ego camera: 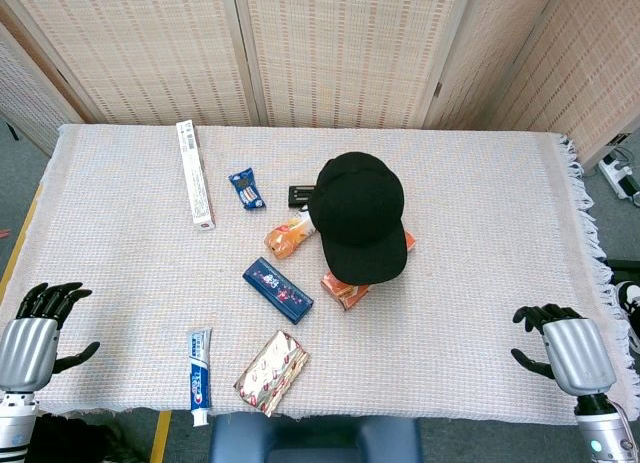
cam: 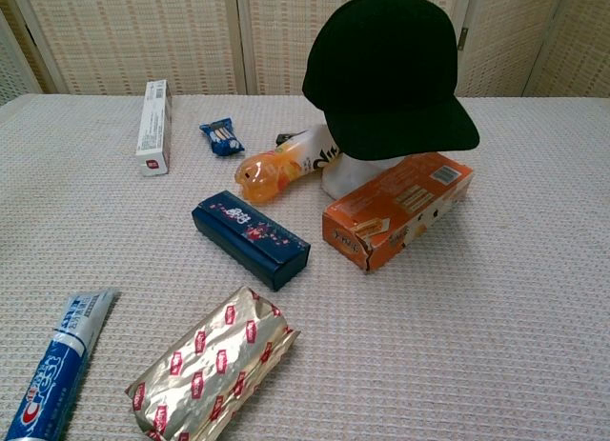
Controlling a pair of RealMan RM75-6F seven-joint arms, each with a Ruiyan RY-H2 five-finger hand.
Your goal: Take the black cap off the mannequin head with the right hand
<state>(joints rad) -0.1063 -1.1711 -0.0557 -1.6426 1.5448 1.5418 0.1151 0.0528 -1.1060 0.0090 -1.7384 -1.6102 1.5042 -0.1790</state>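
A black cap [ego camera: 360, 215] [cam: 386, 71] sits on the white mannequin head [cam: 355, 172] near the table's middle, brim pointing toward me. Only the head's lower part shows under the cap in the chest view. My right hand [ego camera: 560, 345] hovers over the table's near right edge, fingers apart and empty, well away from the cap. My left hand [ego camera: 38, 328] hovers over the near left edge, also empty with fingers apart. Neither hand shows in the chest view.
An orange box [cam: 398, 208] lies beside the mannequin head. An orange bottle [cam: 281, 167], a dark blue box [cam: 250, 239], a foil packet [cam: 214, 360], a toothpaste tube [cam: 55, 365], a white box [cam: 153, 127] and a blue snack packet [cam: 221, 136] lie to the left. Woven screens [ego camera: 330, 43] stand behind.
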